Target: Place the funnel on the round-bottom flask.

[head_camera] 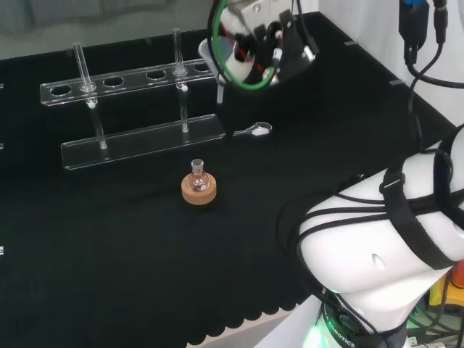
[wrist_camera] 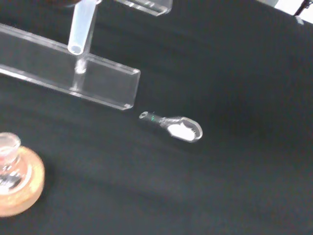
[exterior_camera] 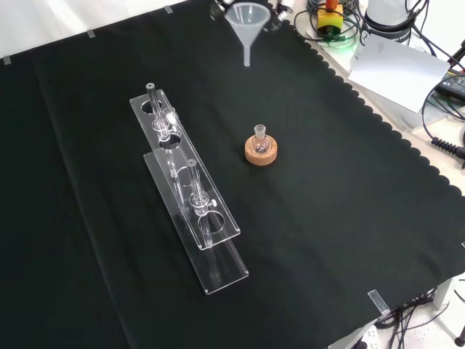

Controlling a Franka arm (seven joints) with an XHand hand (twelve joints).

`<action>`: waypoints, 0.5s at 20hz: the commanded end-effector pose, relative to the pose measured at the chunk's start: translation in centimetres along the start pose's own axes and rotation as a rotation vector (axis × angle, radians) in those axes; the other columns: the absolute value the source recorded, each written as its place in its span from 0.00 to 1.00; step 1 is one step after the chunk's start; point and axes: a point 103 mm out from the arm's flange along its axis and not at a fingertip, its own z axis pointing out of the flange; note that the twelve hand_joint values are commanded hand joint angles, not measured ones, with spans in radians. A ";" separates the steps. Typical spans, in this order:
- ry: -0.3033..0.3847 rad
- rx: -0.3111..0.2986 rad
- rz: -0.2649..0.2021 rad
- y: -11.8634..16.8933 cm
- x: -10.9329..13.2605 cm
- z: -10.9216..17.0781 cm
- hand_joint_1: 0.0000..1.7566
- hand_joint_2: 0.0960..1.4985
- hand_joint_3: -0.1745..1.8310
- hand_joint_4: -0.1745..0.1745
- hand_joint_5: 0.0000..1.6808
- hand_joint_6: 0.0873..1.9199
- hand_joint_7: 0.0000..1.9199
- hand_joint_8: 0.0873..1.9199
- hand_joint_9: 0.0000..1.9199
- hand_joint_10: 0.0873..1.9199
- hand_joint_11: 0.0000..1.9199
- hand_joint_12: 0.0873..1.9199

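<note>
A clear funnel [head_camera: 213, 59] hangs in the air at the far end of the cloth, stem down, held by the hand [head_camera: 264, 43]. In the front view the funnel [exterior_camera: 248, 20] is at the top edge with parts of the hand [exterior_camera: 218, 9] beside its rim. A small round-bottom flask [head_camera: 196, 174] stands upright in a cork ring [head_camera: 199, 193] mid-cloth, well apart from the funnel. The front view shows the flask [exterior_camera: 260, 138] in its cork ring [exterior_camera: 260, 153] below the funnel. In the wrist view the funnel stem [wrist_camera: 80, 29] is close, and the flask neck [wrist_camera: 8, 149] sticks up from the cork ring [wrist_camera: 22, 183].
A clear acrylic test-tube rack [head_camera: 130, 109] with two tubes stands left of the funnel in the head view; it is the rack [exterior_camera: 190, 196] left of the flask in the front view. A small glass spoon-like piece [head_camera: 255, 130] [wrist_camera: 178, 128] lies between rack end and arm.
</note>
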 end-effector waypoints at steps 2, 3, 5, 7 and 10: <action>0.015 0.012 -0.014 -0.7 1.2 3.4 0.45 0.49 0.41 0.42 0.36 0.21 0.27 0.30 0.43 0.23 0.27 0.66; 0.018 0.015 -0.018 -0.5 1.4 3.8 0.45 0.49 0.41 0.42 0.36 0.21 0.27 0.30 0.43 0.23 0.27 0.66; 0.019 0.015 -0.021 -0.2 2.0 4.5 0.45 0.49 0.41 0.41 0.36 0.21 0.27 0.30 0.43 0.23 0.27 0.66; 0.022 0.011 -0.023 0.2 2.7 5.2 0.46 0.49 0.41 0.41 0.35 0.22 0.27 0.30 0.43 0.23 0.27 0.66; 0.023 0.013 -0.030 0.7 3.4 5.8 0.46 0.49 0.41 0.41 0.35 0.22 0.27 0.30 0.43 0.23 0.27 0.66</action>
